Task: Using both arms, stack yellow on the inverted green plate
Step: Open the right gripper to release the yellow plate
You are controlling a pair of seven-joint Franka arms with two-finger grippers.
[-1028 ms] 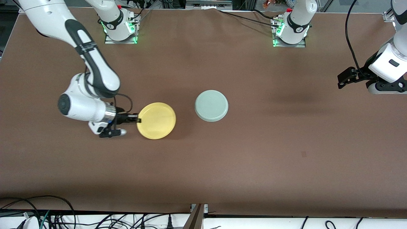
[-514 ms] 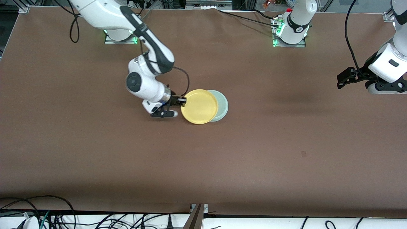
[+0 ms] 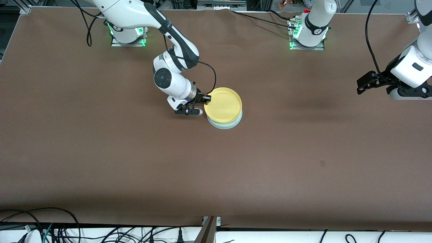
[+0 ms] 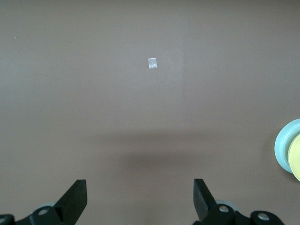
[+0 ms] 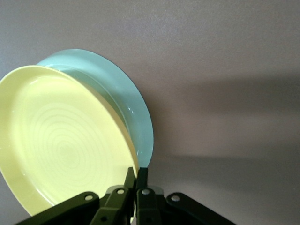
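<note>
The yellow plate (image 3: 223, 104) is pinched by its rim in the right gripper (image 3: 206, 98), whose fingers are closed tight on the edge, as the right wrist view shows (image 5: 135, 180). It is held right side up over the green plate (image 3: 225, 124), which lies upside down near the middle of the table (image 3: 135, 162), somewhat closer to the edge where the arms are mounted.

For the placing to be done well, the yellow plate should be centred first: in the front view it appears shifted toward the bases' edge, with a crescent of green left showing on the camera's side, though part of that shift may be owed to its height. It should then be levelled and lowered gently until it is borne by the flat underside, and only then should the rim be let go, so that the green plate is not pushed aside.

The left gripper (image 4: 140, 199) waits, fingers spread wide and holding nothing, over the table near the left arm's end (image 3: 362, 84).

Whether the two plates are touching cannot be told. Most of the green plate is hidden under the yellow one, and both plates are cut off at the frame's border in the left wrist view (image 4: 296, 159).
</note>
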